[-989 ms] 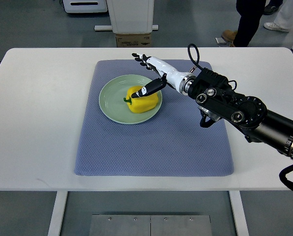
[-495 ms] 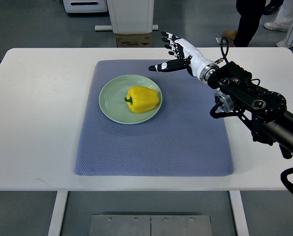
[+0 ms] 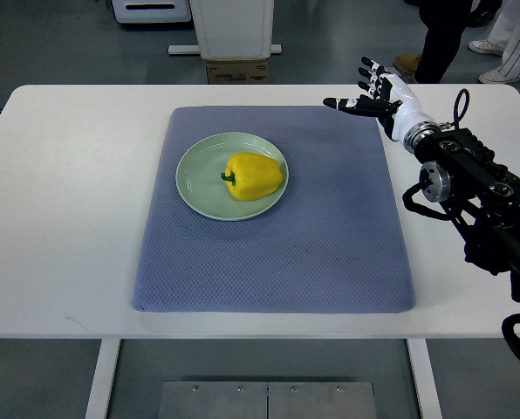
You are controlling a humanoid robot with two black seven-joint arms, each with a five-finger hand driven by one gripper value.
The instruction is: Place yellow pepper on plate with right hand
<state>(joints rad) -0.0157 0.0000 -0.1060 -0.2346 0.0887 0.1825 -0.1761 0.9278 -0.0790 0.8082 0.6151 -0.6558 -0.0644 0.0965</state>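
The yellow pepper (image 3: 254, 176) lies on its side on the pale green plate (image 3: 199, 197), its green stem pointing left. The plate rests on the upper left part of a blue-grey mat (image 3: 277, 253). My right hand (image 3: 367, 91) hovers over the mat's far right corner, well to the right of the plate, fingers spread and holding nothing. Its black arm runs down along the right side of the table. The left arm does not show.
The white table (image 3: 68, 218) carries only the mat. Beyond its far edge stand a white pedestal with a cardboard box (image 3: 236, 70), and at the top right a person's legs and shoes (image 3: 434, 39).
My right hand lifted off the plate and drew back to the right and away, to the mat's far right corner. The pepper stays on the plate.
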